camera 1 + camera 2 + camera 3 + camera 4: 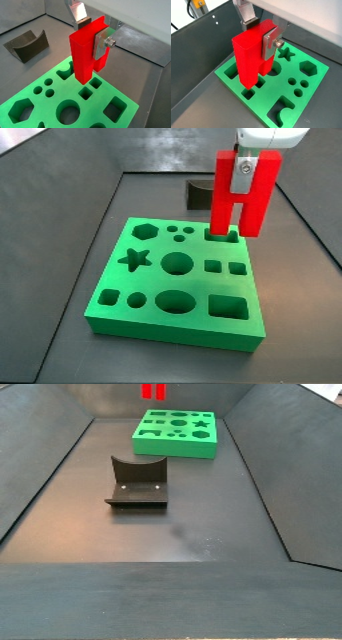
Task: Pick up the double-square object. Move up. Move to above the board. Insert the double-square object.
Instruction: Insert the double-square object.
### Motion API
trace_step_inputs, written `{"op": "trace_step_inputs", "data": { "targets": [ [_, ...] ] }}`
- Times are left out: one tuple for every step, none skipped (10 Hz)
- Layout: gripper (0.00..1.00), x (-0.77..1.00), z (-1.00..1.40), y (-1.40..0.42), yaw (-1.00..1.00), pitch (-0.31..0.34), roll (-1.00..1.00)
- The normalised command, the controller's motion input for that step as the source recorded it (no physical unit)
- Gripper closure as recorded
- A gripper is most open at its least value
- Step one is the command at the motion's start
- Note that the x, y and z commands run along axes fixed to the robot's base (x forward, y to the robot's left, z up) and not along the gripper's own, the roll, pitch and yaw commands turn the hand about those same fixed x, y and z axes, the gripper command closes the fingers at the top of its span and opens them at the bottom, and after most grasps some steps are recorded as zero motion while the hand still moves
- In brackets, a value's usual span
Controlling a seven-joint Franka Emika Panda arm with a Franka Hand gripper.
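With the gripper (246,166) clenched on the double-square object (238,196) above the board (134,313), its prongs should stay upright and squared over the matching cut-outs while lowering slowly.

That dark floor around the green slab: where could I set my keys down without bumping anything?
Widest bare floor lies between the dark L-shaped fixture and the near wall. It is crowded at the bright green holed board, where the gripper holds the bright red two-pronged plastic block.
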Motion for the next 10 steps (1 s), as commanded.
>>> {"op": "trace_step_inputs", "data": {
  "targets": [
    [1.0,0.12,-0.45,0.0,0.03,0.0,0.15],
    [1.0,0.18,-0.47,0.0,0.04,0.0,0.14],
    [1.0,0.24,-0.51,-0.02,0.01,-0.011,0.14],
    [1.0,0.13,-0.54,-0.09,0.08,-0.021,0.18],
    [1.0,-0.05,-0.68,-0.17,0.22,-0.051,0.22],
    [1.0,-0.17,-0.71,-0.16,0.3,-0.087,0.18],
    [1.0,-0.22,-0.7,-0.13,0.29,-0.103,0.19],
    [1.0,-0.09,-0.66,-0.09,0.3,-0.079,0.14],
    [1.0,0.0,-0.58,-0.09,0.31,-0.057,0.1],
    [1.0,0.19,-0.54,-0.19,0.32,-0.036,0.08]
  ]
}}
